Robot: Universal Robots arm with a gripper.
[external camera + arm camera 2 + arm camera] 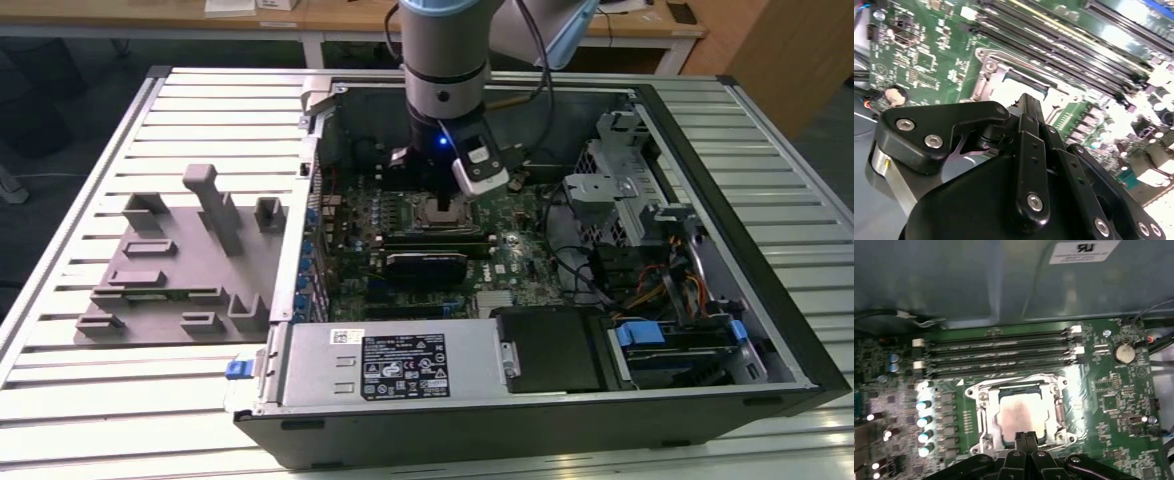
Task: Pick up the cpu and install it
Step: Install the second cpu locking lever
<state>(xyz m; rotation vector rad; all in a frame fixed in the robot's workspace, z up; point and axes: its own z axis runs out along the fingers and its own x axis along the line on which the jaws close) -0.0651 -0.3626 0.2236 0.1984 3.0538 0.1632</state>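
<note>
The cpu (1021, 416) lay flat inside the socket frame (985, 412) on the motherboard (1114, 400), its shiny metal top washed pale by glare, a thin lighter rim just showing at the edges. The gripper (1025, 436) hung right over the near edge of the chip, and in both wrist views the jaws stood pressed together with nothing between them — clenched on air, not on the cpu. In the exterior view the arm (443, 60) reached straight down into the open case (747, 300), which sat on the slatted desk (80, 160). The risk, as I judged it, was in the seating: if the chip sat slightly askew in the frame, any downward nudge from the closed tips could bend the socket contacts or scratch the lid. The memory slots (999, 352) lay close beside the socket — a sideways drift could clip them.
</note>
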